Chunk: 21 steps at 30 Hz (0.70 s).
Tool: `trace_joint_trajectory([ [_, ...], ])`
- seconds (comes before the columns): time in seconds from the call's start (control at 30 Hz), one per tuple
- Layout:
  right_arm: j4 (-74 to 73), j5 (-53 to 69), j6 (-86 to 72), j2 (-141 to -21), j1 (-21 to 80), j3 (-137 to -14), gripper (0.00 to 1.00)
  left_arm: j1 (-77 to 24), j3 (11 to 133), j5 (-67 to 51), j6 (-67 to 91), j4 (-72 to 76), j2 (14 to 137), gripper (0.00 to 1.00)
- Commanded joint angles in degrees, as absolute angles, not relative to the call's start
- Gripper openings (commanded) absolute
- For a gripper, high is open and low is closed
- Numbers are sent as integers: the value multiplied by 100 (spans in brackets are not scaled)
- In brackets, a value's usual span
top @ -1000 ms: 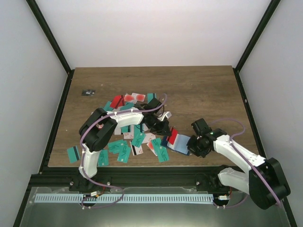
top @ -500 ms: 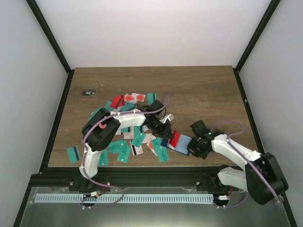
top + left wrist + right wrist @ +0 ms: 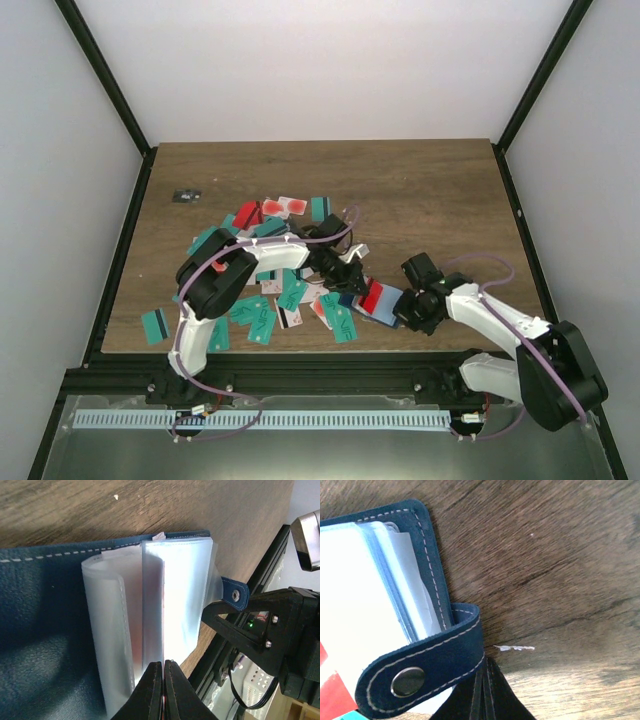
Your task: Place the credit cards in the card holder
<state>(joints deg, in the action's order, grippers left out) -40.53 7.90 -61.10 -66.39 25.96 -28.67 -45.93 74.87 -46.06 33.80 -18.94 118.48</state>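
The navy card holder (image 3: 388, 311) lies open near the table's front edge, its clear sleeves (image 3: 177, 590) fanned up. My left gripper (image 3: 349, 279) is shut on a red credit card (image 3: 371, 293), held edge-on between its fingers (image 3: 163, 672) and pushed in among the sleeves. My right gripper (image 3: 407, 307) is shut at the holder's right edge, its tips (image 3: 482, 682) against the clasp tab (image 3: 420, 667). The holder's stitched cover (image 3: 427, 565) and a corner of the red card (image 3: 331, 697) show in the right wrist view. Many teal, red and white credit cards (image 3: 262, 318) lie scattered to the left.
A tiny black-grey object (image 3: 185, 196) lies at the far left of the table. Black frame posts and white walls enclose the table. The table's front edge and black rail (image 3: 225, 665) run close beside the holder.
My left gripper has moved a little to the right and nearer, carrying the red card further into the holder. My right gripper has stayed at the holder's edge.
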Motion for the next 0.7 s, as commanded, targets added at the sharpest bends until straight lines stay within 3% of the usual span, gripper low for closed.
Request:
trace_joint_trajectory([
  [0.0, -3911, 729, -6076, -6825, 2542, -2781, 1, -4664, 7457, -4807, 3498, -1653, 12040, 4],
  [0.67, -3785, 746, -5971, -6949, 2540, -2778, 1, -4709, 7562, -4872, 3683, -1564, 12339, 4],
])
